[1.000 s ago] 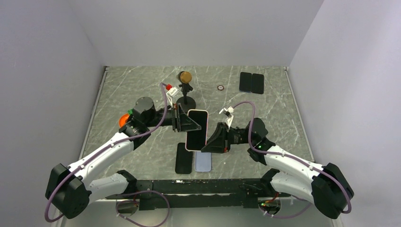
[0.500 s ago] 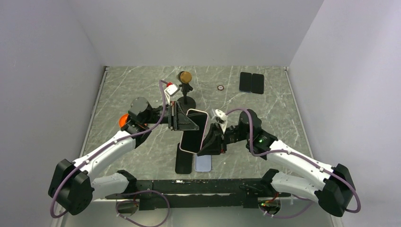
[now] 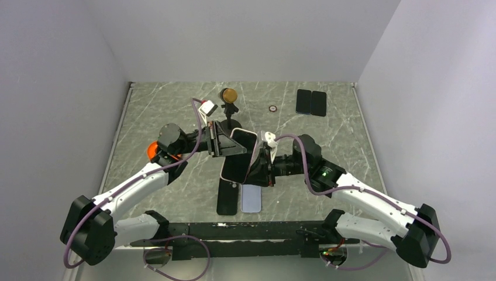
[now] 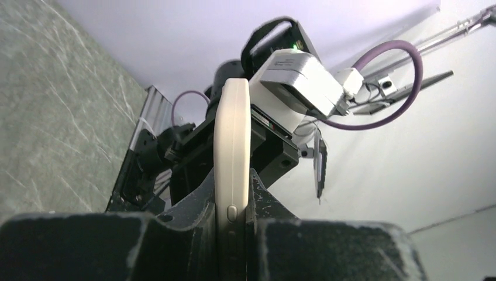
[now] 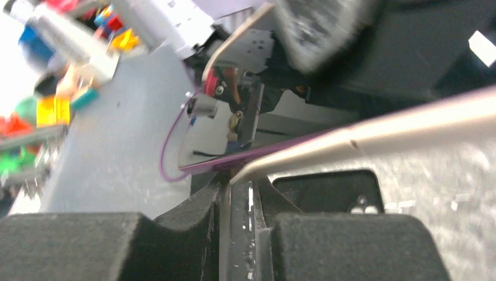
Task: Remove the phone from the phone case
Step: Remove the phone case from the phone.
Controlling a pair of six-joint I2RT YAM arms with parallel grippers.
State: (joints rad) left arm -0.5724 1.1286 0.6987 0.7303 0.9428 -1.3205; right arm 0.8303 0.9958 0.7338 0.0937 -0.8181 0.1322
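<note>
Soft, even light from above fills the top view. The grey marbled surface (image 3: 351, 129) is bright without glare and carries only faint shadows, and everything on it is sharp. In the left wrist view the pale wall (image 4: 409, 175) is nearly washed out. The cream phone case (image 4: 231, 146) is crisp along its edge, while the black left tool (image 4: 232, 234) at the bottom is dark, grainy and soft. The right wrist view is blurred throughout: its upper left corner is overexposed, colours smear, and the black right tool (image 5: 240, 234) looks grainy.

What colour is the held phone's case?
The case is pale pinkish cream, clearest in the left wrist view.
</note>
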